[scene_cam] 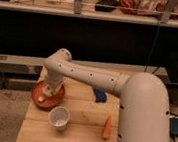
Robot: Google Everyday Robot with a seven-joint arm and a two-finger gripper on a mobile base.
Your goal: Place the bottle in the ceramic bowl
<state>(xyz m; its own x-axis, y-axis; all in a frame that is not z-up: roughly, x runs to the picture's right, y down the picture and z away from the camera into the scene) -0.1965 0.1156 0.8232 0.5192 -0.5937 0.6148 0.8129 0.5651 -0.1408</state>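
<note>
The reddish-brown ceramic bowl point(37, 98) sits at the left edge of the wooden table point(80, 135). My white arm reaches across the table and bends down over the bowl. My gripper point(50, 90) hangs inside the bowl's rim, right over its middle. A pale, upright shape at the gripper may be the bottle point(51, 93); I cannot make it out clearly. A small light spot lies in the bowl next to it.
A white cup point(59, 117) stands just in front of the bowl. An orange carrot-like object point(107, 128) lies at the front right. A blue object point(100, 95) lies behind it near my arm. A dark counter with rails runs behind the table.
</note>
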